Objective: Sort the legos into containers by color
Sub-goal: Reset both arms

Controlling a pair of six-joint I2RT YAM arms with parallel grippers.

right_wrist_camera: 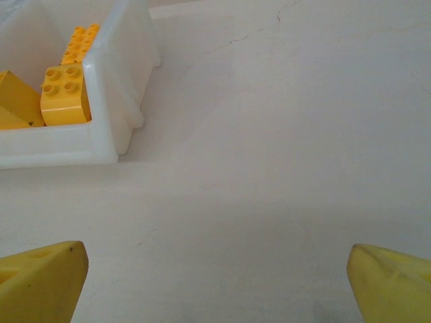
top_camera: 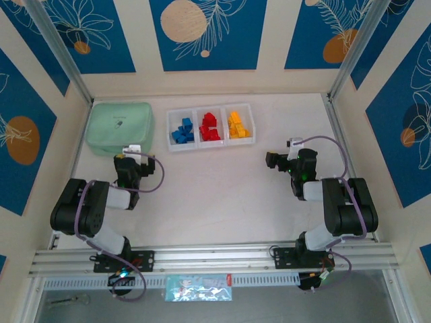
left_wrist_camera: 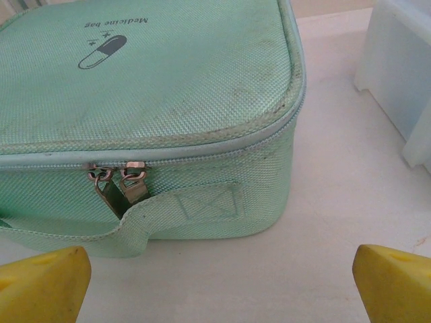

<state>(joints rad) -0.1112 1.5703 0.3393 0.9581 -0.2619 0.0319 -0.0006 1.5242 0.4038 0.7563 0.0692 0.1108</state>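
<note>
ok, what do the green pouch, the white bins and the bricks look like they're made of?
Pouch: woven fabric, likely nylon or polyester. It is matte, with a visible weave, a stitched strap and metal-looking zipper pulls.
Bins: white plastic, probably moulded. The walls are smooth and slightly translucent, with rounded corners.
Bricks: hard plastic with a slight sheen, crisp moulded studs and even colour.

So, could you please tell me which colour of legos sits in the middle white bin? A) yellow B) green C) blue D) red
D: in the top view the red legos lie in the middle of the three white bins, with blue legos on its left and yellow legos on its right.
</note>
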